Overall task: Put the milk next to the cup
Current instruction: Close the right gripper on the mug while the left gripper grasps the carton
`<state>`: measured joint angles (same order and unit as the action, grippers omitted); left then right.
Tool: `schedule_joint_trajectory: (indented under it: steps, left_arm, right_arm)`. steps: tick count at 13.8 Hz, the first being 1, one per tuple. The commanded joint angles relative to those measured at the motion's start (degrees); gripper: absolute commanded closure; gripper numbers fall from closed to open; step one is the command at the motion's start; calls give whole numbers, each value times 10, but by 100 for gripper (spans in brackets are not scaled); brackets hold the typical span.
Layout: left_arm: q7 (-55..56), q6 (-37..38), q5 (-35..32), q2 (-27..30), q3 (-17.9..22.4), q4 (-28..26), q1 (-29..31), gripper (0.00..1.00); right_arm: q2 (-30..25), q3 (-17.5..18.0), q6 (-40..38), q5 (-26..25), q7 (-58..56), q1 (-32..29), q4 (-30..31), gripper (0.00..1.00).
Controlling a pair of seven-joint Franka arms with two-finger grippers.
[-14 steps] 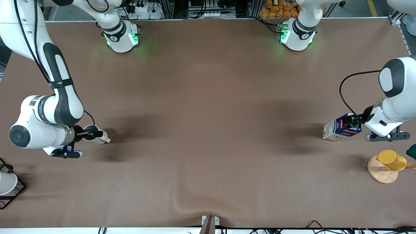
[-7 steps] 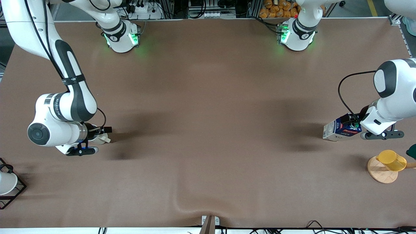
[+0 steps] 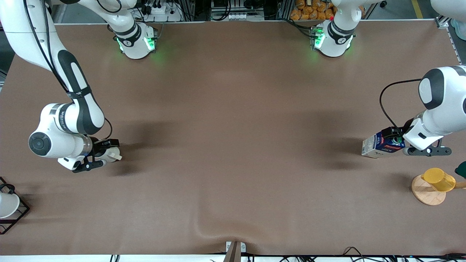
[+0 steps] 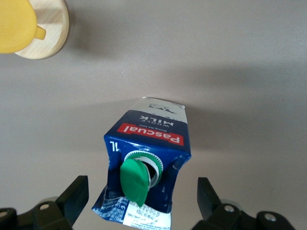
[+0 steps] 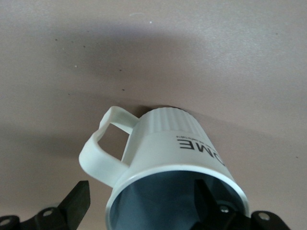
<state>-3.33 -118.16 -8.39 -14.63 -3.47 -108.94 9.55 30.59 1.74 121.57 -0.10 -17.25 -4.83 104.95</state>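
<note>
Two grippers down at the table (image 3: 233, 109), one near each end, well apart.

At the right arm's end, close to the edge: the cup (image 3: 111, 154), white with a grey inside, standing on the cloth, handle pointing toward the front camera's edge. Right gripper (image 3: 105, 147) right at the cup's rim; in the right wrist view, one dark finger (image 5: 79, 199) outside the wall by the handle and the other inside the cup (image 5: 163, 158), so spread across the wall. Contact with the wall: cannot tell. Black lettering legible on the cup's side there.

In the corner at that same end, nearest the front camera: a white cup (image 3: 7, 204) in a black wire rack (image 3: 18, 214).

Toward the left arm's end, near the edge: the milk (image 3: 382, 145), blue and white carton on the cloth, leaning in the front view. Left gripper (image 3: 395, 138) at the carton's top. In the left wrist view, fingers (image 4: 76, 194) wide apart on either side of the milk (image 4: 146, 167), clear gaps both sides, nothing held. Green cap (image 4: 134, 179) flipped open, red label band below it.

Nearer the front camera than the milk, by the same edge: a yellow cup (image 3: 438, 179) on a wooden disc (image 3: 426, 193), also in the left wrist view (image 4: 17, 24).
</note>
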Motion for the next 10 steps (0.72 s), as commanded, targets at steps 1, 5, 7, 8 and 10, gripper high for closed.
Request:
schedule_joint_trajectory:
  steps: [1,5,7,8,10]
  left_arm:
    - [-12,-17,-16,7,-5,-15,12,0]
    - [-14,-18,-15,5,-5,-22,13,0]
    - [-14,-18,-15,5,-5,-24,13,0]
    - [-14,-18,-16,5,-5,-29,13,0]
    - [-14,-18,-16,5,-5,-29,22,0]
  right_arm:
    - [-20,5,3,-10,-3,-4,18,98]
    - [-29,6,-7,-9,6,1,17,100]
    - [-34,6,-8,-4,6,3,17,100]
    - [-40,6,-9,-3,19,2,17,100]
    - [-61,17,-43,6,84,13,16,100]
